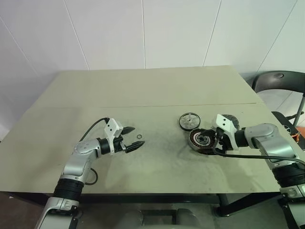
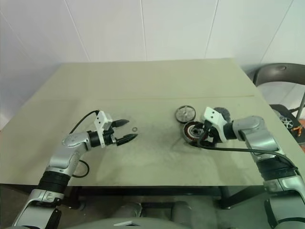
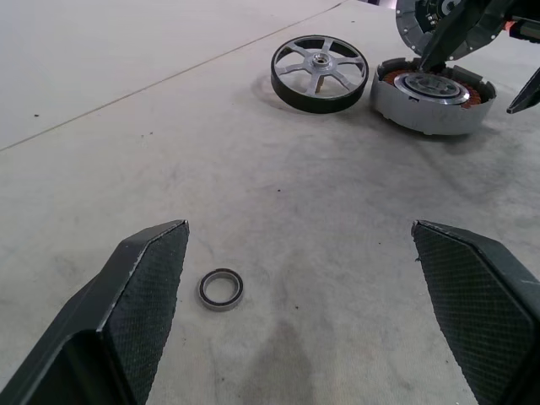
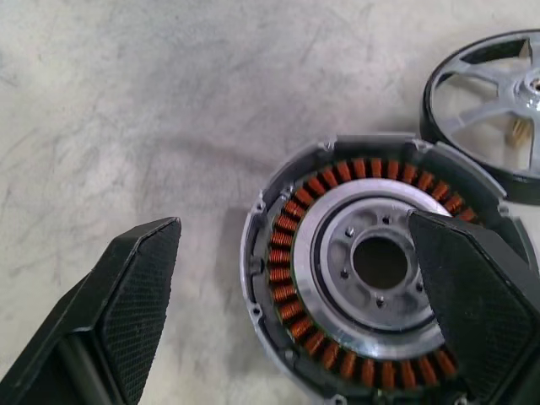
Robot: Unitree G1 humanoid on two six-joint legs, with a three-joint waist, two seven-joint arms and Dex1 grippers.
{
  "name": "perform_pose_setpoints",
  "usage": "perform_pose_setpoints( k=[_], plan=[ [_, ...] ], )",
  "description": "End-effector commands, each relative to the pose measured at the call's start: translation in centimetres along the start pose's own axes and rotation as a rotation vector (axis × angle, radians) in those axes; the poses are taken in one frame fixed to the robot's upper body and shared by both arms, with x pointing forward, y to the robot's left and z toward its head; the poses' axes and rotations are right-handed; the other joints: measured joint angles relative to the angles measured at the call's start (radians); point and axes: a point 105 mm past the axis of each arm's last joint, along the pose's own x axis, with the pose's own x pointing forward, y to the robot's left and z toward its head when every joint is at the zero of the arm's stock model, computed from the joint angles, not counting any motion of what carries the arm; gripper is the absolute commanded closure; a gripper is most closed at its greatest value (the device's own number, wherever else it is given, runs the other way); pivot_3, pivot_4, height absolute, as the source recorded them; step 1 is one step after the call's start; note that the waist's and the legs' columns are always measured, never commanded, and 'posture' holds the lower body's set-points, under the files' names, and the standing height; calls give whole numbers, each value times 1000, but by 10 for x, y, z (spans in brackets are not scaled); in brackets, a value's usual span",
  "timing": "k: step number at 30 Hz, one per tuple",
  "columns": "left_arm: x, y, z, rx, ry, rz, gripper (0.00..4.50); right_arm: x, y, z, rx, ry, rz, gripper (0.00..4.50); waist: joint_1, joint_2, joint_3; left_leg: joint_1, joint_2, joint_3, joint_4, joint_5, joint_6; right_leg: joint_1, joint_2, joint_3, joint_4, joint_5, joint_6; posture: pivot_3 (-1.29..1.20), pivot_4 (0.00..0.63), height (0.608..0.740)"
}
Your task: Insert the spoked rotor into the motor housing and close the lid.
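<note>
The spoked rotor, a dark ring with silver spokes, lies flat on the table, right of centre. Just in front of it sits the motor housing, round and silver-grey, its copper windings facing up. My right gripper hovers open at the housing's right edge, one finger over its rim, holding nothing. A grey disc, apparently the lid, lies behind that gripper. My left gripper is open at the table's left-centre, its tips either side of a small metal ring.
The beige table has a seam running across its middle. A dark chair stands past the table's right edge. A black cable loops beside my left arm.
</note>
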Motion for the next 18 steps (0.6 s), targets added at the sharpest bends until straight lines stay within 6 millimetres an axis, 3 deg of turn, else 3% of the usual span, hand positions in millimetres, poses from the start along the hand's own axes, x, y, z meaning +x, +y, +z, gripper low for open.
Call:
perform_pose_setpoints(
  k=[1,10,18],
  plan=[
    [0,1,16,48,-29,-5,0,-5,-2,3,-32,6,-16,22,1,0,0,0,0,0,0,0,0,0,0,0,0,0,0,0,0,740],
    [-1,0,18,47,-35,1,0,1,3,-6,-24,33,10,22,1,0,0,0,0,0,0,0,0,0,0,0,0,0,0,0,0,740],
    [-3,2,19,47,-41,11,0,13,-1,-27,-30,144,-14,22,2,-2,-1,2,1,1,2,0,0,3,0,0,0,0,0,0,0,740]
  ],
)
